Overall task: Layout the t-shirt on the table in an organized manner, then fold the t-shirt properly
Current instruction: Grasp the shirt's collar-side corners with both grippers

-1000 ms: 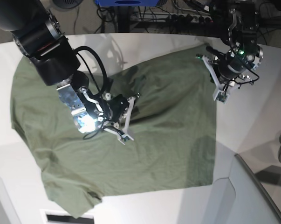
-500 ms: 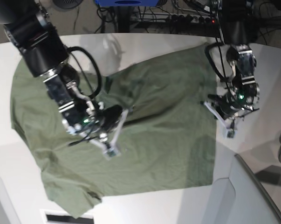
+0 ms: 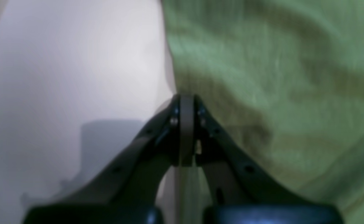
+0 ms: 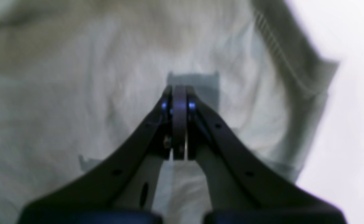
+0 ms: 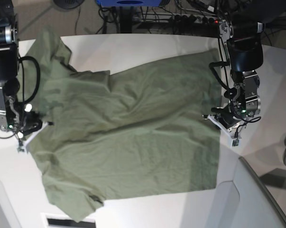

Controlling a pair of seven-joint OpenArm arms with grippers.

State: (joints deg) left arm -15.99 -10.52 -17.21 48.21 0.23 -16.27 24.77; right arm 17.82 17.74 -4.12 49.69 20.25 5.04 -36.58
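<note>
Base view shows the t-shirt (image 5: 128,137) spread over most of the table (image 5: 147,47), olive green, largely flat with soft wrinkles running across its middle. One sleeve (image 5: 50,47) reaches up toward the far left corner of the tabletop, and a bunched, curled corner (image 5: 88,202) lies at the near edge. The cloth's right side ends in a fairly straight edge, with bare white table beyond it. The left gripper (image 5: 224,127) sits low at that right edge, about midway along it, its jaws pressed together; from its wrist camera the closed tips of the left gripper (image 3: 186,101) meet right at the border where green fabric gives way to white surface, though whether any cloth is pinched between them cannot be told from the blurred picture. The right gripper (image 5: 23,141) is at the opposite side of the garment, at the left edge below the sleeve, also drawn closed. Its wrist view shows the right gripper (image 4: 179,91) with jaws together above pale, washed-out fabric, with a ribbed hem band (image 4: 289,68) curving along the right of the picture and bright table past it. A grey-white angled panel (image 5: 247,199) stands at the near right corner, just touching the shirt's lower corner area.
</note>
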